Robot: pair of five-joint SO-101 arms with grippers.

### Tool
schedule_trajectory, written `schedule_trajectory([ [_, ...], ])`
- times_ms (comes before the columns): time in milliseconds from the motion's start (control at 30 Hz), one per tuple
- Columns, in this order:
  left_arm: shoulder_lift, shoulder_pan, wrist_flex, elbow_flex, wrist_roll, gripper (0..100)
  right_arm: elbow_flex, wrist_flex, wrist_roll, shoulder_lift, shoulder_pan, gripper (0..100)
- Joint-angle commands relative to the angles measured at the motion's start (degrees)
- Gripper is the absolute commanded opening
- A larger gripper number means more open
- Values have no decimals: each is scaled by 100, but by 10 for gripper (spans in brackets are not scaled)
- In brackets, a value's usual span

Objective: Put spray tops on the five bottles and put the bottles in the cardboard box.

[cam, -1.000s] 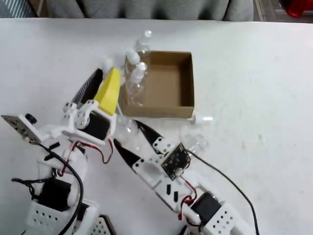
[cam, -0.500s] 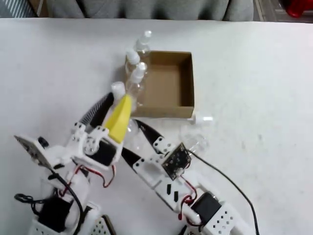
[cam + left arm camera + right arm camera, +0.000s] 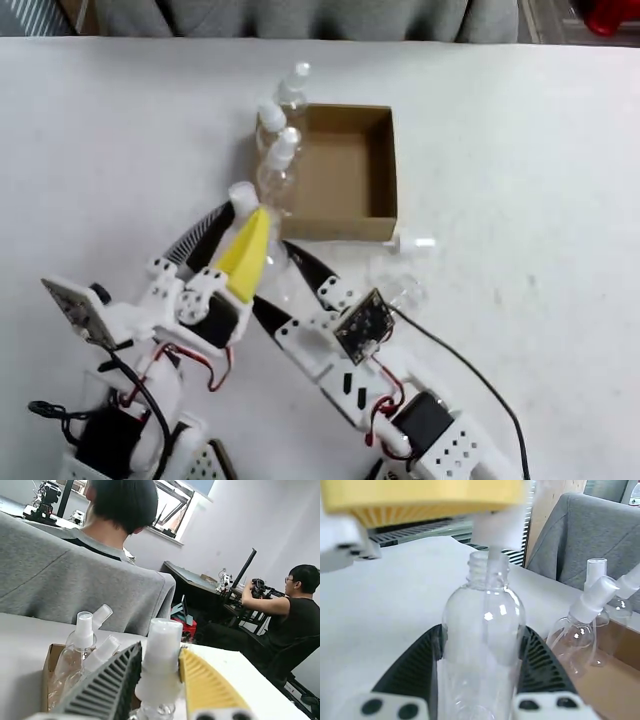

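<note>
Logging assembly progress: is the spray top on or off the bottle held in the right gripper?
Off. The spray top, in the left gripper, sits just above the open neck of the bottle.

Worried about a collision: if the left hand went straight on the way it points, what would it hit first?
Likely the capped bottles in the box, just beyond the left hand; its height over them is unclear.
</note>
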Motion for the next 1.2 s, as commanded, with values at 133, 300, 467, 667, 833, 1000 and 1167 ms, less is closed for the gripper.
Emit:
schedule_trajectory([
  [133, -84, 31, 70, -70, -70, 22, -105, 4, -35, -84, 57, 15],
  [300, -84, 66, 264, -132, -105, 23, -105, 4, -35, -84, 66, 15],
  [467, -84, 75, 598, -290, -624, 24, -105, 4, -35, -84, 66, 15],
  [667, -84, 75, 633, -290, -633, 28, -105, 4, -35, -84, 66, 15],
  [833, -84, 75, 642, -299, -607, 178, -105, 4, -35, -84, 66, 15],
  [1000, -84, 40, 642, -396, -607, 255, -105, 4, -35, -75, 66, 15],
  [1167, -92, 22, 791, -668, -624, 255, -132, 4, -35, -40, 347, 15],
])
